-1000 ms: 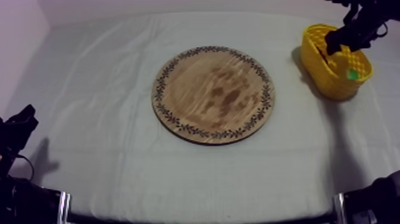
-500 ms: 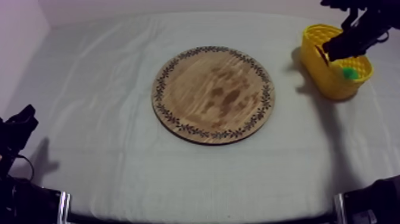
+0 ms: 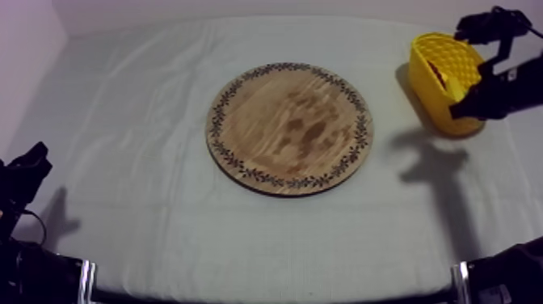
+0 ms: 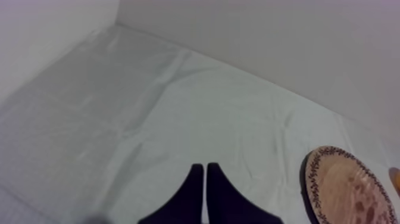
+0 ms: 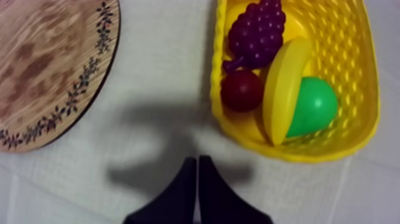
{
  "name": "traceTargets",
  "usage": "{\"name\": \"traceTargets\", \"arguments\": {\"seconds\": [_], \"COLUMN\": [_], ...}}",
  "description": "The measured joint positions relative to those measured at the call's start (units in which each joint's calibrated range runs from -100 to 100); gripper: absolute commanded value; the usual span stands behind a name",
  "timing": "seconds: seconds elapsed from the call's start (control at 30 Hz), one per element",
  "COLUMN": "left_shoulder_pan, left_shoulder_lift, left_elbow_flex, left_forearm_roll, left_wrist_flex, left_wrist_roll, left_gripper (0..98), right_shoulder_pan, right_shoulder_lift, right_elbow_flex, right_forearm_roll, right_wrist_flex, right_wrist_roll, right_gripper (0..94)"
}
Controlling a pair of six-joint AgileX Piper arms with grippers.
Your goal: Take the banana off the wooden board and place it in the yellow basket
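1. The banana [image 5: 286, 89] lies in the basket [image 5: 297, 154], just ahead of the right fingers [image 5: 184, 193], which are closed on nothing, so delivery looks done.
2. It leans on the pear [image 5: 314, 108] and small red fruit [image 5: 241, 89], with the grapes [image 5: 259, 33] beyond.
3. The left fingers [image 4: 191, 192], pressed together and empty, hang over the surface [image 4: 119, 119] well to the left of the board [image 4: 339, 190]; nothing obstructs them.

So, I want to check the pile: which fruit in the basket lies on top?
The banana: the long yellow one, resting over the green pear, with the small red fruit and grapes beside it.
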Motion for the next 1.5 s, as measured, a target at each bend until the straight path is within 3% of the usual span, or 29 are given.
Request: {"name": "traceTargets", "arguments": {"seconds": [0.2, 0.43, 0.67, 0.9, 1.17, 1.33, 1.5], "left_shoulder_pan": [0.0, 0.0, 0.0, 0.0, 0.0, 0.0, 0.0], "left_shoulder_lift": [0.0, 0.0, 0.0, 0.0, 0.0, 0.0, 0.0], "left_elbow_flex": [0.0, 0.0, 0.0, 0.0, 0.0, 0.0, 0.0], "left_forearm_roll": [0.0, 0.0, 0.0, 0.0, 0.0, 0.0, 0.0], "left_wrist_flex": [0.0, 0.0, 0.0, 0.0, 0.0, 0.0, 0.0], "left_wrist_roll": [0.0, 0.0, 0.0, 0.0, 0.0, 0.0, 0.0], "left_gripper": [0.1, 0.1, 0.1, 0.1, 0.1, 0.1, 0.1], "right_shoulder_pan": [0.7, -0.3, 0.7, -2.1, -2.9, -1.8, 1.2], "right_shoulder_lift": [-14.8, -33.1, -48.6, -61.2, -69.1, -69.3, -69.3], "right_elbow_flex": [9.4, 17.7, 24.1, 29.4, 33.3, 34.8, 36.6], "right_forearm_roll": [-2.3, 0.7, 0.1, 0.2, -1.6, -1.6, -3.6], "right_wrist_flex": [1.3, 3.6, 4.1, 5.4, 6.1, 3.6, -1.5], "right_wrist_roll": [2.1, -1.5, -0.8, -0.9, 0.3, -1.5, -2.1], "right_gripper": [1.0, 1.2, 1.2, 1.2, 1.0, 0.6, 0.5]}}
